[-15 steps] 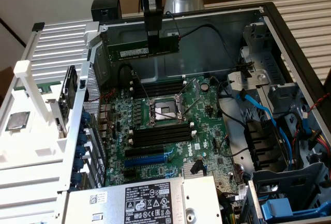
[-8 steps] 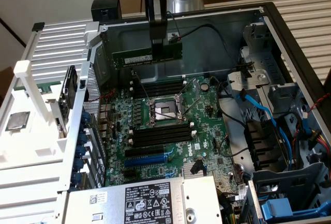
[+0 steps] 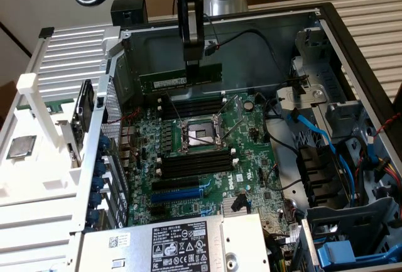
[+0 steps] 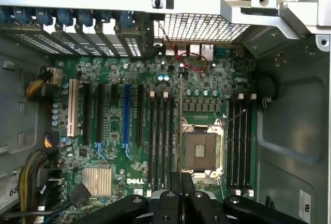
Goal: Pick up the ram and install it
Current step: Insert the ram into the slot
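My gripper (image 3: 193, 62) hangs over the open computer case, shut on the ram (image 3: 181, 77). The ram is a long dark-green stick with a white label, held level by its top edge. It hovers above the far set of black memory slots (image 3: 191, 105) on the motherboard (image 3: 248, 152), apart from them. In the wrist view the ram (image 4: 180, 125) appears edge-on as a thin line running out from the gripper (image 4: 181, 180), beside the processor socket (image 4: 199, 149) and between the two slot banks (image 4: 160, 141) (image 4: 240, 141).
A second slot bank (image 3: 195, 162) lies on the near side of the socket (image 3: 200, 135). Blue and black cables (image 3: 321, 139) and drive cages crowd the exterior view's right. The power supply (image 3: 182, 240) sits in front. A silver processor chip (image 3: 20, 147) rests on the white rack.
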